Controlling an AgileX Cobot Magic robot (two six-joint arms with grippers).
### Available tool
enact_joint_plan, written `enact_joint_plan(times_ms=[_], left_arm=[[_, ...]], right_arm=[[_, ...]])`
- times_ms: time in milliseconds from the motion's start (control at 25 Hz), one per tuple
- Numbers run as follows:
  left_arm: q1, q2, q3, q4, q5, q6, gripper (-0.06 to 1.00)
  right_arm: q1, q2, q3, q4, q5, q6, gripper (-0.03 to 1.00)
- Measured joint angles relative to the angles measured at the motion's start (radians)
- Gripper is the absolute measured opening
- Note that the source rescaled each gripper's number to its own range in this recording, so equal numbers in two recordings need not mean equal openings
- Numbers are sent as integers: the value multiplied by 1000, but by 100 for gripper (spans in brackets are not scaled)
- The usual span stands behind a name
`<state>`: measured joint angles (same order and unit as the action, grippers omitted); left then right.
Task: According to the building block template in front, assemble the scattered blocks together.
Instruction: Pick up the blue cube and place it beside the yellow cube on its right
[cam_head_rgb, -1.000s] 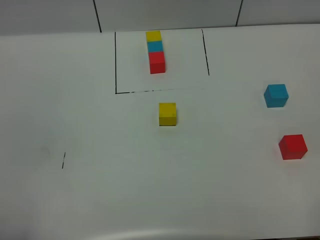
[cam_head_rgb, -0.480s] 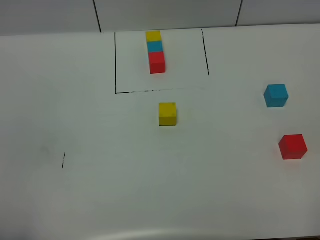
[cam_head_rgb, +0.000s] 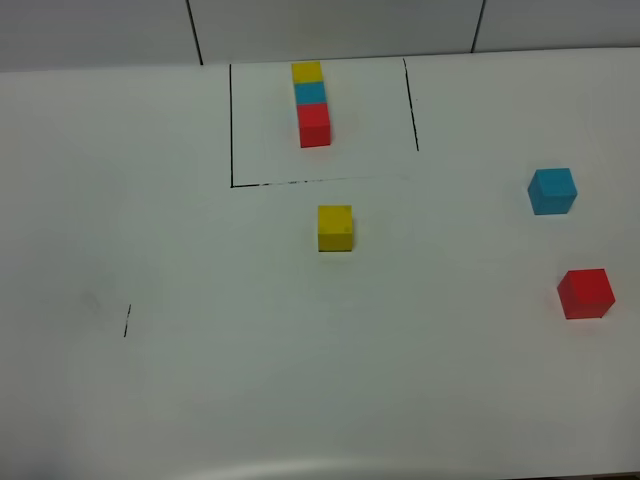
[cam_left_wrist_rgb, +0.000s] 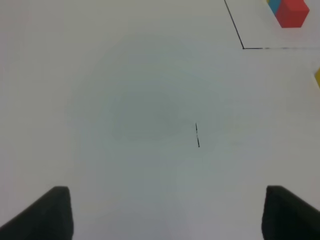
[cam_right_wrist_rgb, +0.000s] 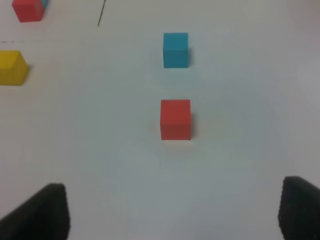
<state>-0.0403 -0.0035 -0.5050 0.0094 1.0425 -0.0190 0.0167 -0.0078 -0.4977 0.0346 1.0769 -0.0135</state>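
Template: the building block template (cam_head_rgb: 312, 103) is sitting by the worktop's (cam_head_rgb: 200, 390) far edge as reference.
Blocks: the yellow block (cam_head_rgb: 335, 228) is lying mid-worktop; the cyan block (cam_head_rgb: 552, 191) and red block (cam_head_rgb: 585, 293) are waiting near the right edge (none joined).
Jaws: the left gripper (cam_left_wrist_rgb: 167, 215) and right gripper (cam_right_wrist_rgb: 172, 210) are hanging open and empty, the right one facing red.
Surface: white, matte.
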Motion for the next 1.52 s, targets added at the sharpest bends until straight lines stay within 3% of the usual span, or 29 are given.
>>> enact_joint_plan(times_ms=[640, 880, 1040, 1200, 1520], left_arm=[[1, 1, 0, 0, 0, 1, 64], [1, 1, 0, 0, 0, 1, 64], [1, 1, 0, 0, 0, 1, 63], [1, 1, 0, 0, 0, 1, 63], [1, 1, 0, 0, 0, 1, 63]], right_arm=[[0, 0, 0, 0, 0, 14, 74], [0, 49, 0, 28, -1, 23, 89], [0, 205, 1, 29, -9, 25, 98], [0, 392, -25, -21, -32, 27, 99], [0, 897, -239, -87, -123, 23, 100]])
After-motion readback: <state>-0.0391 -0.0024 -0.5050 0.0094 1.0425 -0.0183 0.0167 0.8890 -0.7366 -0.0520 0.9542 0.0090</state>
